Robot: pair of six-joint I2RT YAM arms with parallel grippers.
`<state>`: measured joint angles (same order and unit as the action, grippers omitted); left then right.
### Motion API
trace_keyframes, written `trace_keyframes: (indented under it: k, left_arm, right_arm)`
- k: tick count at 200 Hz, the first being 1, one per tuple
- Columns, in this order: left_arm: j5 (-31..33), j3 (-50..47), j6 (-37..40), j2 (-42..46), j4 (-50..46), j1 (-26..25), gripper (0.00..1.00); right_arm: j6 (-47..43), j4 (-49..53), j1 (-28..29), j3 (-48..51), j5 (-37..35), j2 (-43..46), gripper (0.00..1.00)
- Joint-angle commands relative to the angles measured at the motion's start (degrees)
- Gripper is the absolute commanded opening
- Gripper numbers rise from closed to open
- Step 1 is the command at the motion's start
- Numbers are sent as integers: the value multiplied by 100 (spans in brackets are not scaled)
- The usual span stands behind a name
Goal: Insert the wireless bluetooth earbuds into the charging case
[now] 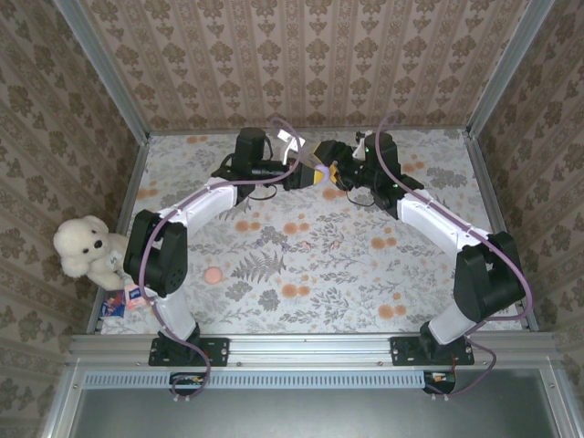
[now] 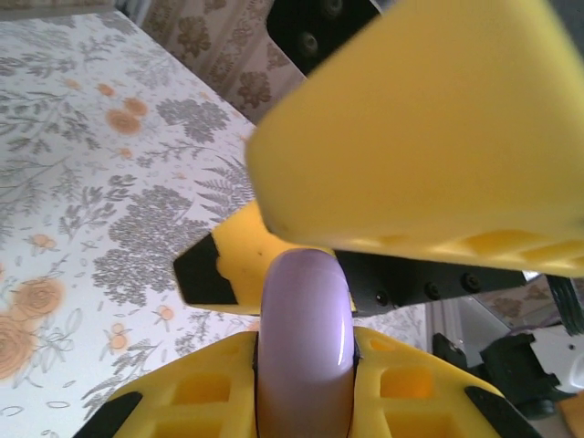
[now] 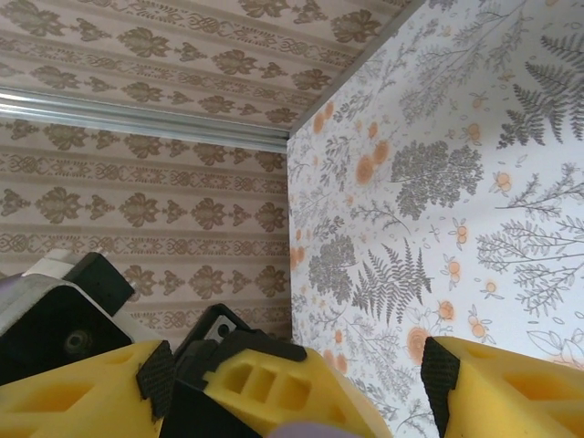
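Observation:
At the far middle of the table the two arms meet. My left gripper is shut on the lilac, rounded charging case, which stands on edge between its yellow fingers. My right gripper is open, and its two yellow fingers straddle the left gripper's finger and a sliver of the case. One right finger hangs large just above the case. A small pink round thing lies on the table at the near left; it is too small to tell whether it is an earbud.
The floral table is walled by patterned panels with metal rails. A white teddy bear and a small blue packet sit at the left edge. Purple cables loop over both arms.

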<state>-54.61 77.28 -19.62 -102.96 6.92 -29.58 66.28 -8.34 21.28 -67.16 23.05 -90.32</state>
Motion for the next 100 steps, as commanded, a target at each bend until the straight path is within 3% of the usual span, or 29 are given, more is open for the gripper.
trace_keyframes:
  k: [1, 57, 100]
  left_arm:
    - [489, -119, 179, 315, 235, 14, 0]
    - [689, -169, 138, 353, 381, 14, 0]
    - [697, -204, 124, 351, 412, 5, 0]
  right_arm:
    - [137, 204, 49, 142, -168, 155, 76]
    - [284, 211, 123, -14, -215, -6, 77]
    - [558, -74, 209, -147, -160, -240, 72]
